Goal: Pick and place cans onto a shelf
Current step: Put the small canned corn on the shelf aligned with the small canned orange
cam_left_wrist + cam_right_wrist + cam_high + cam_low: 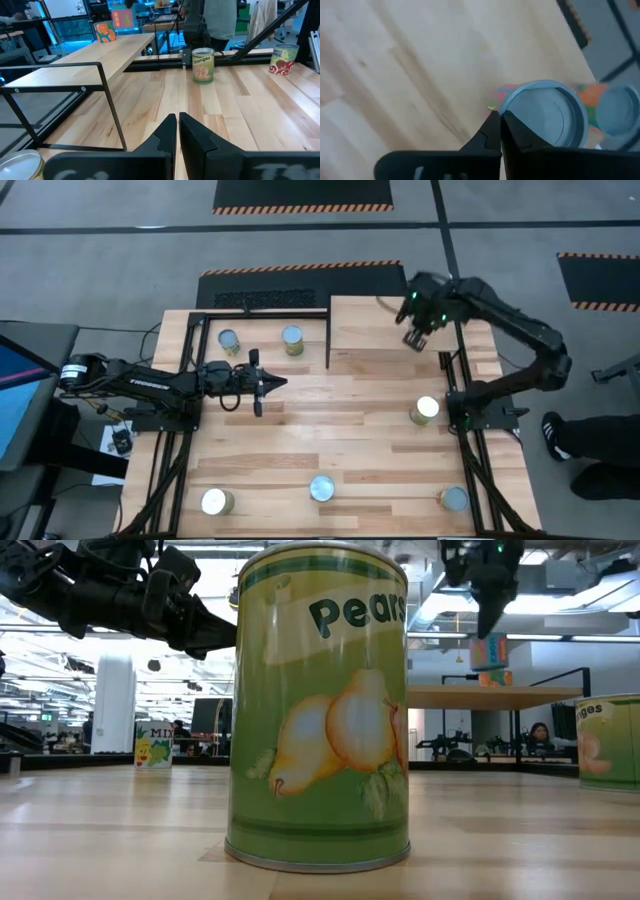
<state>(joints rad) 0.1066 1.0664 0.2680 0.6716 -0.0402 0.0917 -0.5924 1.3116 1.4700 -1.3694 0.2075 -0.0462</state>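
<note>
**A:** Striped wood planks make up the tabletop [330,430], with grey floor and hazard-striped mats around it. Where are the arms?

**B:** Over the shelf [370,325], the right gripper [414,340] hangs with its fingers pressed together, holding a pink-and-blue can by its rim. The left gripper [262,385] is out over the table, closed and empty.

**A:** And the cans?

**B:** Directly under the right gripper, the wrist camera shows two silver-lidded cans with colourful labels; the nearer can [542,117] hangs in the air from the fingertips, the second, orange can [617,110] stands on the shelf board.

**A:** Others?

**B:** Two cans [229,340] [292,339] stand near the left gripper, by the black frame [200,330]. Ahead of its closed fingers is an Oranges can [203,65], and a red-labelled can [283,58] farther off. A Pears can [320,705] stands at the table's near edge, well away from both grippers.
</note>
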